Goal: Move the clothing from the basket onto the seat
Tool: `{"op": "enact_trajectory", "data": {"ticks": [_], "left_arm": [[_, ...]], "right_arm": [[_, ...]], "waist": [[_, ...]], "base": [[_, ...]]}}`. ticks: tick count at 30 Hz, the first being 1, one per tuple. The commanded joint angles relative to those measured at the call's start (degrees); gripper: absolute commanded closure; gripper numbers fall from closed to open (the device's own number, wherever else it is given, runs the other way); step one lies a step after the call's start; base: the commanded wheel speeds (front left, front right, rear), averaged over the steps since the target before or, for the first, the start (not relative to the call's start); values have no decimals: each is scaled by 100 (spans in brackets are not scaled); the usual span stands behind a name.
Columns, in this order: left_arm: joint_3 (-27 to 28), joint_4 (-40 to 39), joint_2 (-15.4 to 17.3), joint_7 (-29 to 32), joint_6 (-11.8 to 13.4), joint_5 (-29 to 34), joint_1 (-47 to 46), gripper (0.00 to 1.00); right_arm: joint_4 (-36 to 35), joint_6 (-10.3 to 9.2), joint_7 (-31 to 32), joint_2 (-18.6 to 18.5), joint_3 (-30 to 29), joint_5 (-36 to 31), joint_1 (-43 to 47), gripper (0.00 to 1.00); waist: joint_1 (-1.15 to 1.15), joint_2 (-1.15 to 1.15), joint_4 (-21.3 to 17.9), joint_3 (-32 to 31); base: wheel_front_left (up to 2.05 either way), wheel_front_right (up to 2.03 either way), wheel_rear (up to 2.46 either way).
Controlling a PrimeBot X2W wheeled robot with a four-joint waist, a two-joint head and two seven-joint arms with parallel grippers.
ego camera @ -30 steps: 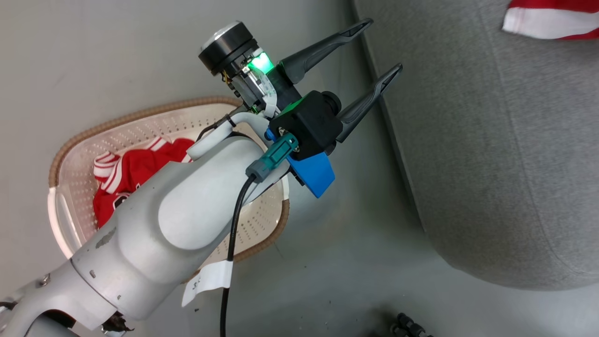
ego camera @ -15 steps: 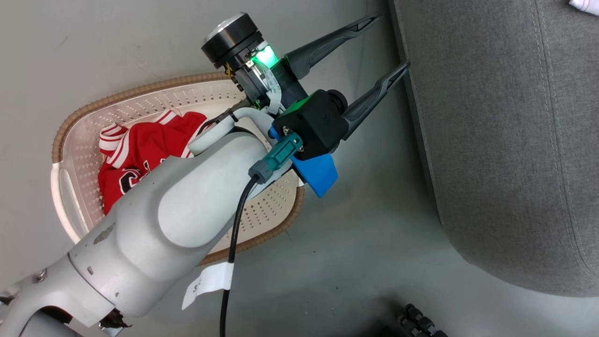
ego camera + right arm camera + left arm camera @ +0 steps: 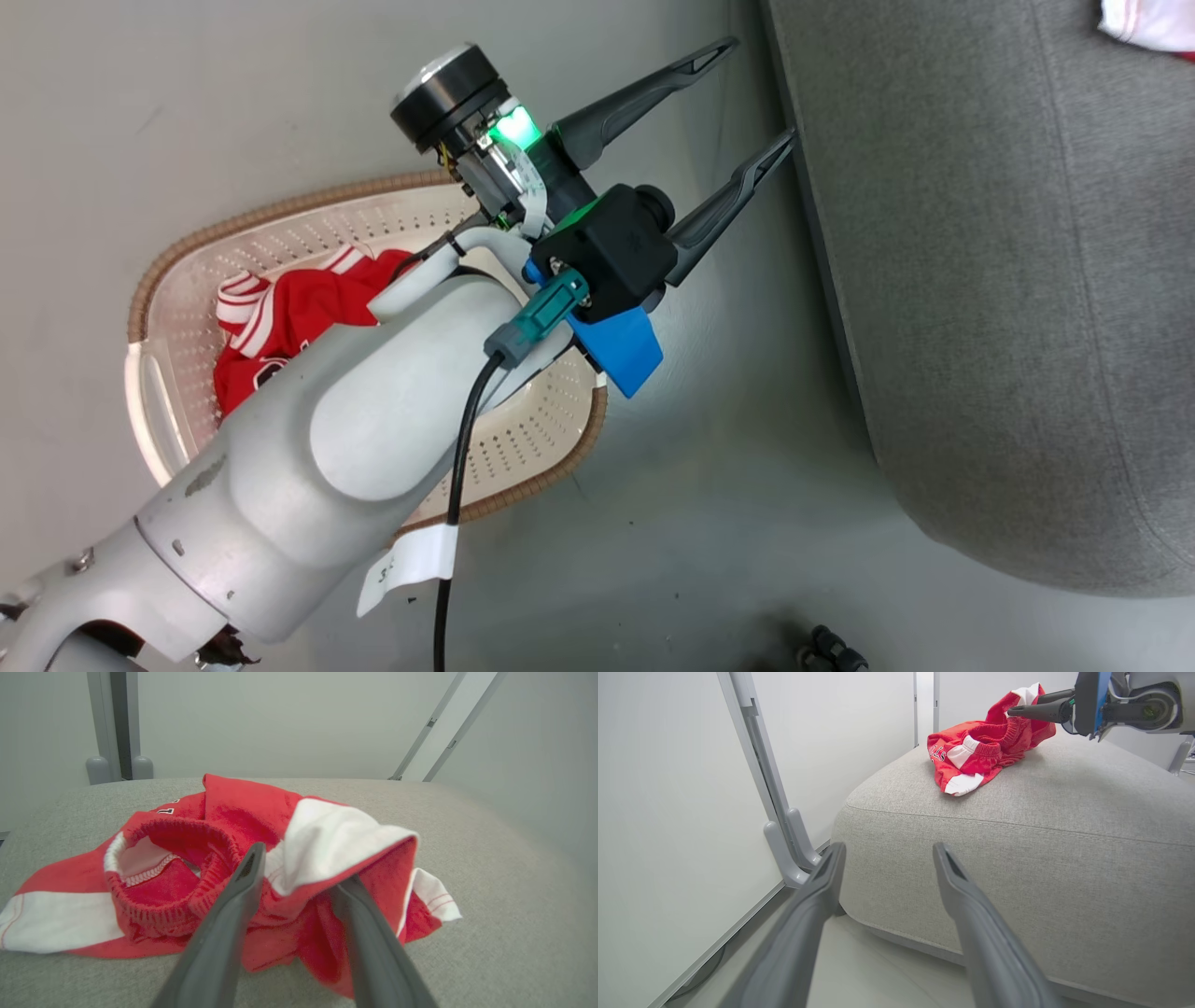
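The seat (image 3: 980, 280) is the biggest thing here: a broad, rounded block upholstered in grey felt-like cloth, with a stitched seam running below its top edge and soft, curved corners. It stands on a smooth, pale grey floor (image 3: 700, 523) with a dull sheen. On the floor, near the seat but apart from it, sits the basket (image 3: 280, 210), an oval tub of cream-white plastic pierced with rows of small holes and edged with a brown woven-look rim.

In the head view the left forearm (image 3: 373, 439), a glossy pale grey shell with a black cable (image 3: 457, 523) running along it, reaches over the basket and hides part of it.

One red jersey (image 3: 233, 807) lies crumpled on top of the seat, soft and nubbly, with broad white panels, a ribbed opening and white lettering on one fold. The other jersey (image 3: 308, 308) lies bunched inside the basket, red with white striped trim.

The left claw (image 3: 763, 89) is spread wide and holds nothing; its long, dark, tapered fingers point at the seat's side wall, above the floor. The right claw (image 3: 299, 865) stands parted over the seat, with folds of the red jersey lying loosely between its fingers and a white-lined flap draped over one fingertip.
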Motion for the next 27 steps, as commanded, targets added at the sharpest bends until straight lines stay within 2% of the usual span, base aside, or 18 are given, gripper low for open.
{"op": "enact_trajectory", "data": {"ticks": [1,8,13,19,27], "left_arm": [[24,29,-11,-54,52,-38,94,0],[165,109,-97,-92,160,-213,483,0],[481,-25,-95,-93,258,-313,893,0],[996,-164,-82,-95,390,-388,1491,0],[1937,-356,-40,-92,585,-304,2340,0]], "right_arm": [[-122,1,-4,66,-30,-13,237,0],[-683,1,-3,264,-93,-88,1288,0],[-1240,1,-3,341,4,-191,1811,0],[-1969,1,-3,482,686,-223,2054,0],[-2299,1,-2,609,1908,-116,2207,0]], "waist": [[0,0,-10,-202],[0,0,-44,-978],[0,0,-62,-1520],[0,0,47,-2180],[0,0,541,-2829]], "base": [[0,0,0],[0,0,0],[0,0,0],[0,0,0],[0,0,0]]}}
